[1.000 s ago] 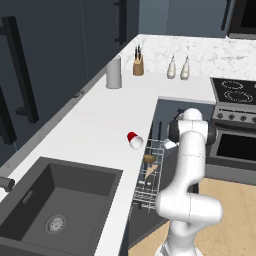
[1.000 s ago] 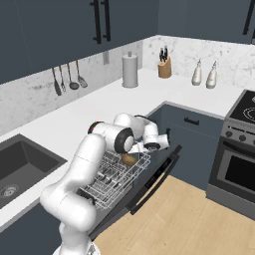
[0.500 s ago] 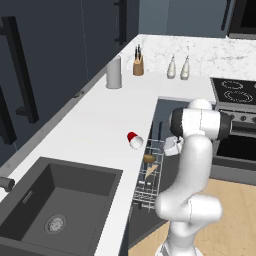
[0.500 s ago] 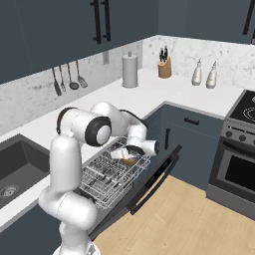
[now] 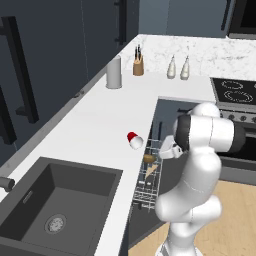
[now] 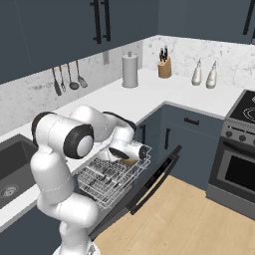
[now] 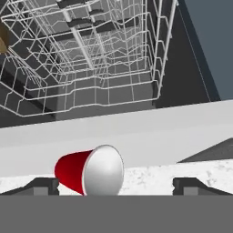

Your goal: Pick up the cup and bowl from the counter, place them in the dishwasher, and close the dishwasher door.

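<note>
Dishwasher (image 6: 149, 184) open, door (image 6: 158, 175) dropped partway, wire rack (image 6: 107, 178) pulled out. Bowl (image 5: 149, 159) sits in the rack, at the end nearest the bench (image 5: 85, 130) corner; rest of rack looks bare wire. Cup (image 5: 134, 140) lies on its side on the bench, just beside the dishwasher opening, white mouth facing the rack; nothing in it. Pincer (image 7: 116, 185) hangs over the rack near the bowl, fingertips (image 7: 43, 184) wide apart, nothing between them, cup (image 7: 91, 170) lying ahead of them on the bench edge in hand view. Sink (image 5: 47, 207) is further along the bench from the dishwasher.
</note>
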### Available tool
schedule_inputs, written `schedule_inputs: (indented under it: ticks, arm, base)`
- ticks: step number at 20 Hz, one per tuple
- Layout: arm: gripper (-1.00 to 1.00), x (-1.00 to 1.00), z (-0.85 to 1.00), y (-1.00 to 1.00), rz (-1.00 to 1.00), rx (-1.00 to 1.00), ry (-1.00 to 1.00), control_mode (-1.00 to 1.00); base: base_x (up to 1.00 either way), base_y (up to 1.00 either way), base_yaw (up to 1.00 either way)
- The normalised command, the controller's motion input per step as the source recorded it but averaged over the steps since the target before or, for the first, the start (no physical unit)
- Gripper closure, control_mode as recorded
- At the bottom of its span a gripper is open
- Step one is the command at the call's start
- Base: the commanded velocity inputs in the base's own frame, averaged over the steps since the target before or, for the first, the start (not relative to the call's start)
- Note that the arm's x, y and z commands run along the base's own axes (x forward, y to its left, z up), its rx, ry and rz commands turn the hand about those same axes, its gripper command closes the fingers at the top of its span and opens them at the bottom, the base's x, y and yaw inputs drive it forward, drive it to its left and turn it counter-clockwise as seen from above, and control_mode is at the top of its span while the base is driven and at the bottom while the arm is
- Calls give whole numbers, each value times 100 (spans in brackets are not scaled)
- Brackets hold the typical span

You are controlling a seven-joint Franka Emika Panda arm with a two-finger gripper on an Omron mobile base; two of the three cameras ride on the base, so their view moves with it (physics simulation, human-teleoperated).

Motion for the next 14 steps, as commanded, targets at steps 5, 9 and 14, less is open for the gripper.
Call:
schedule_inputs:
  ticks: [5, 9, 14]
  arm:
    - [-100, 5, 7, 3, -5, 0, -2, -100]
    - [-100, 15, 0, 7, -7, 0, -2, -100]
    - [-100, 30, 0, 8, -8, 0, -8, -100]
  base:
    - [0, 0, 0]
    - [0, 0, 0]
    - [0, 0, 0]
